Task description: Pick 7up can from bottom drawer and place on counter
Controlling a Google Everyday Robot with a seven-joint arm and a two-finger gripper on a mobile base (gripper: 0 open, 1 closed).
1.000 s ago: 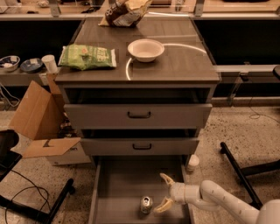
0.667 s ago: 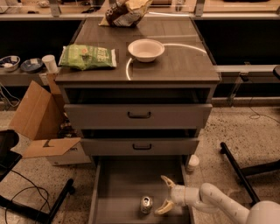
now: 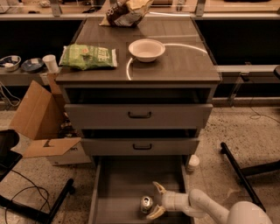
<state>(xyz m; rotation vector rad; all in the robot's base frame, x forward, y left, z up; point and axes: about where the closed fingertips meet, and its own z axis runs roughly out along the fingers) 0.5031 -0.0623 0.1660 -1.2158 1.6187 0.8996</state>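
The 7up can [image 3: 146, 204] stands upright on the grey floor of the open bottom drawer [image 3: 118, 183], near its front middle. My gripper [image 3: 156, 201] is inside the drawer just right of the can, fingers spread open, one fingertip [image 3: 158, 188] above and one below at the can's side. The can is not gripped. The counter [image 3: 175, 65] is the dark wood-grain cabinet top with a thin white curved line.
On the counter lie a white bowl [image 3: 147, 49], a green chip bag [image 3: 89, 56] and a brown bag [image 3: 124, 12]. Two upper drawers [image 3: 140, 116] are slightly out. A small white bottle [image 3: 193, 162] stands on the floor right of the drawer; a cardboard box [image 3: 39, 118] stands left.
My gripper has shifted a little left toward the can; the can has stayed where it was.
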